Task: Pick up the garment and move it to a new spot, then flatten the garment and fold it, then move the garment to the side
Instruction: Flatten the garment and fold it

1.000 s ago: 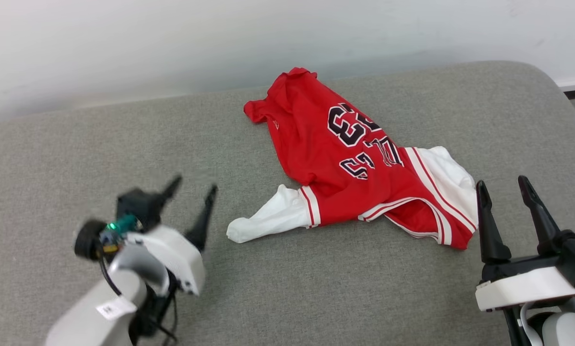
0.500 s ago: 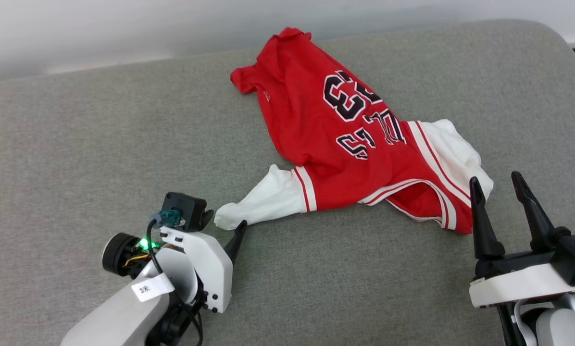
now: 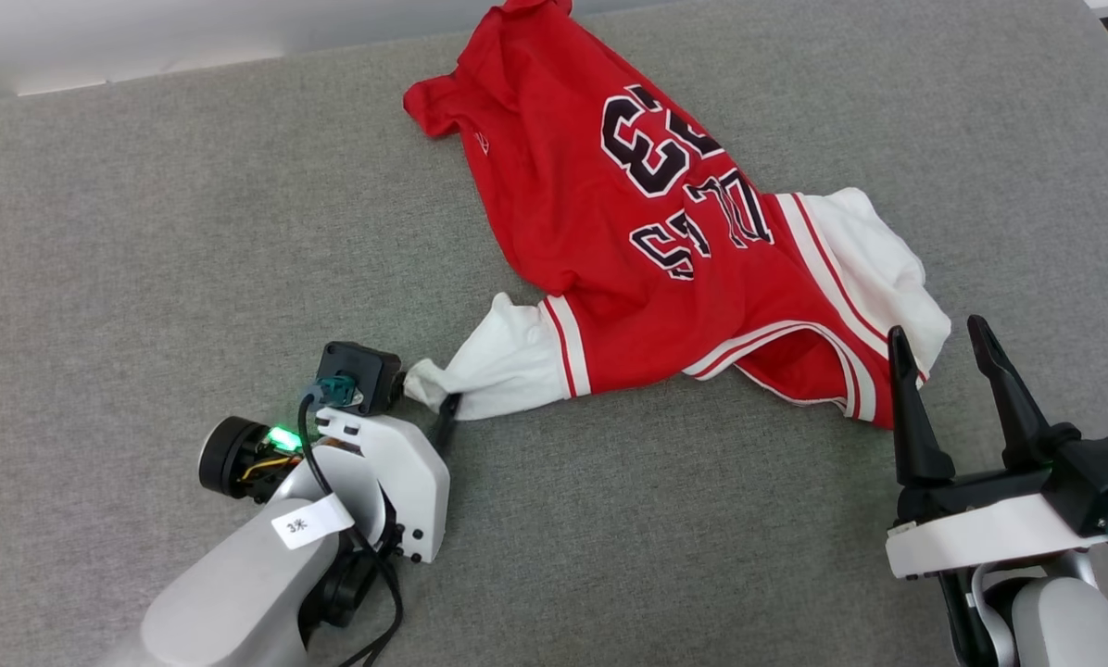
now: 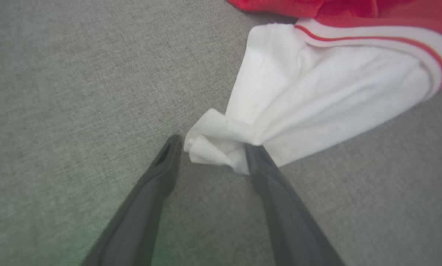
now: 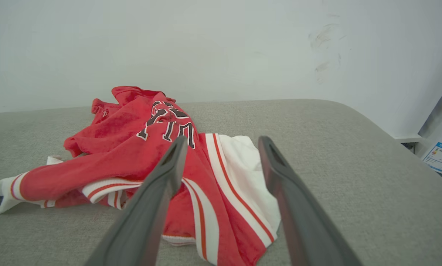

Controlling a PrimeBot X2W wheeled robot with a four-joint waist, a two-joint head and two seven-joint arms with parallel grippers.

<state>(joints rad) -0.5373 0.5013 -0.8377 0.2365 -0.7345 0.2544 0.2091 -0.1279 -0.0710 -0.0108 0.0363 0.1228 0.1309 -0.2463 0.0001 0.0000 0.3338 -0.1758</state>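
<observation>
Left gripper [image 4: 211, 146] set astride the white sleeve tip [image 4: 221, 147] of the garment [image 3: 647, 241].

Its jaws stood well apart, with the bunched sleeve end between them. The cloth touched one finger and lay just beside the other, so no firm pinch was evident. A loose sleeve end is the easiest handle on a crumpled shirt, which likely explains the low, flat approach along the grey cushion [image 3: 193, 232]. The right gripper [image 3: 936, 329] hovered with its jaws wide and empty just beside the other white sleeve [image 3: 878, 269], probably waiting to take that corner. The red jersey lay rumpled, lettering up, across the middle of the cushion toward the pale wall [image 5: 206, 44]. Nothing else lay on the cushion to block a lift, though the shirt's own folds could drag.
</observation>
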